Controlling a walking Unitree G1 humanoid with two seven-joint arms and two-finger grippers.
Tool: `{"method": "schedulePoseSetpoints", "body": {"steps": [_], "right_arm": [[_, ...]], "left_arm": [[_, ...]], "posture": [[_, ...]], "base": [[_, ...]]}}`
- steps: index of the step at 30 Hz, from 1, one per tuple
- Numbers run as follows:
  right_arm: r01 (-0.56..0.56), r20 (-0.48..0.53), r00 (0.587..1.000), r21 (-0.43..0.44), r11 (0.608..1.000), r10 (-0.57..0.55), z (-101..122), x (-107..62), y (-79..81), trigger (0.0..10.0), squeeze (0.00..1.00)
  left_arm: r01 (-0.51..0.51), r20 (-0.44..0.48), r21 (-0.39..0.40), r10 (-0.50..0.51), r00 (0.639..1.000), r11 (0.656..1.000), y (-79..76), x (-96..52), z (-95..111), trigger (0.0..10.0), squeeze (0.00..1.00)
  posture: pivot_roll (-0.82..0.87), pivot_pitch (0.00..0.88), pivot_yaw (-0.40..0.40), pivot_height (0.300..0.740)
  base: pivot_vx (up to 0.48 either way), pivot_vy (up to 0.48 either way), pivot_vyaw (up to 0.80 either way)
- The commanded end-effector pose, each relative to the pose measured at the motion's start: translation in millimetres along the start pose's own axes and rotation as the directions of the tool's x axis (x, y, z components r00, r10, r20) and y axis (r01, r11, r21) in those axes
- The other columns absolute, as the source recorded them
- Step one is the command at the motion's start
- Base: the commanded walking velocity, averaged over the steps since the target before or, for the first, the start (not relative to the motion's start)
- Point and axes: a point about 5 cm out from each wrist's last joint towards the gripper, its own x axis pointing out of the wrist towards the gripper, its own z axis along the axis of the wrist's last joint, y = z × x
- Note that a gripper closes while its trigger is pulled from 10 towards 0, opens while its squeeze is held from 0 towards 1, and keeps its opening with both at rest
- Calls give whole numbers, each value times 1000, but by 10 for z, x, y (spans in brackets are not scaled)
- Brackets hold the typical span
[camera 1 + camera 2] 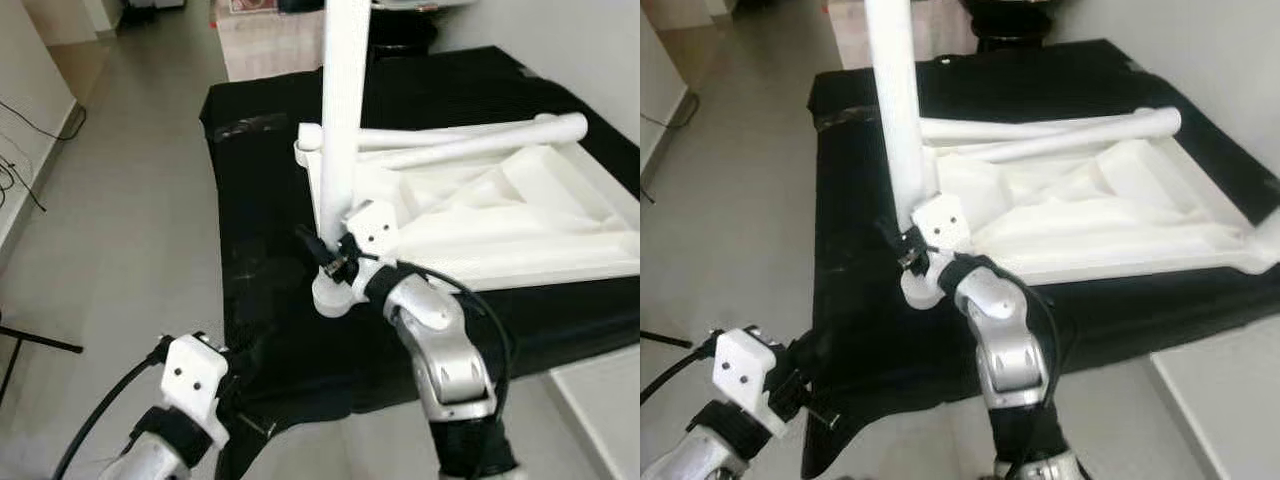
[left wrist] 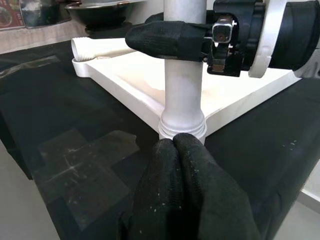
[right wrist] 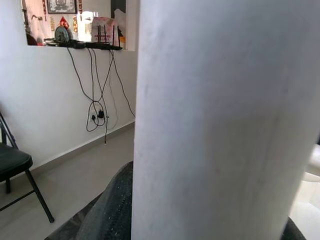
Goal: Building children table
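Observation:
A white table top (image 1: 520,230) lies upside down on a black-covered surface (image 1: 260,210). One white table leg (image 1: 345,120) stands upright in the corner socket nearest me, its collar (image 2: 182,127) seated on the top. My right gripper (image 1: 325,255) is shut on this leg just above the base, one black finger (image 2: 160,40) wrapped across it. My left gripper (image 2: 175,145) is low at the near edge of the cloth, fingers shut together and empty, tips pointing at the leg's base a short way off. Two more white legs (image 1: 470,140) lie across the top.
Grey floor (image 1: 120,230) runs along the left of the covered surface. A white ledge (image 1: 600,400) sits at the near right. A black folding chair (image 3: 15,165) and hanging cables (image 3: 97,100) stand by the wall. A dark bowl (image 2: 100,10) rests beyond the table top.

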Motion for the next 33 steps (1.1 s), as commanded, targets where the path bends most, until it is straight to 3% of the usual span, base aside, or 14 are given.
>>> {"method": "schedulePoseSetpoints", "body": {"steps": [1,3,4,7,8,9,10,11,12,13,18,29,30,33], "right_arm": [[-27,-165,986,7,1000,28,-261,-60,-64,10000,0],[-53,-146,988,36,998,58,-212,-55,-79,10000,0],[-133,-115,983,77,988,141,-117,-39,-40,10000,1000],[-226,-52,971,112,968,232,20,-14,-14,10000,1000],[-382,73,924,110,918,376,268,18,1,10000,1000],[-501,113,863,59,863,493,363,8,-48,10000,765],[-501,113,863,59,863,493,363,8,-48,10000,765],[-576,123,813,19,817,569,409,-7,-99,10000,192],[-576,123,813,19,817,569,409,-7,-99,10000,192],[-655,105,750,-18,756,653,416,-25,-173,10000,0],[-779,47,626,-15,627,779,448,28,-435,10000,0],[-838,21,545,0,545,838,532,173,-642,10000,0],[-851,17,525,9,525,851,530,189,-684,0,0],[-861,20,509,16,509,860,525,189,-704,0,0]], "left_arm": [[-21,-10,2,21,1000,1000,42,-9,-36,10000,0],[-24,-9,3,24,1000,1000,46,-6,-36,10000,0],[-23,-9,1,23,1000,1000,46,-4,-34,10000,0],[-21,-9,-2,21,1000,1000,41,-4,-31,10000,0],[-13,-8,-7,13,1000,1000,29,-4,-27,10000,0],[-10,-7,-9,10,1000,1000,20,-7,-24,10000,0],[-10,-7,-9,10,1000,1000,20,-7,-24,10000,0],[-9,-6,-10,9,1000,1000,14,-9,-22,10000,0],[-9,-6,-10,9,1000,1000,14,-9,-22,10000,0],[-8,-6,-11,8,1000,1000,6,-17,-18,10000,0],[-8,-10,-11,8,1000,1000,-28,-60,4,10000,0],[-1,-26,-12,1,1000,1000,-80,-128,17,10000,0],[0,-30,-13,-1,1000,1000,-99,-147,20,10000,0],[1,-31,-15,-1,1000,1000,-108,-153,21,10000,0]], "posture": [[40,142,-4,740],[40,142,-4,740],[35,147,-2,740],[35,151,-1,740],[38,154,-1,740],[48,161,-4,740],[48,161,-4,740],[48,161,-4,740],[48,161,-4,740],[54,165,-6,740],[94,181,-10,740],[139,195,-19,740],[140,198,-22,740],[140,198,-22,740]], "base": [[0,0,0],[0,0,0],[0,0,0],[0,0,0],[0,0,0],[0,0,0],[0,0,0],[0,0,0],[0,0,0],[0,0,0],[0,0,0],[0,0,0],[0,0,0],[0,0,0]]}}
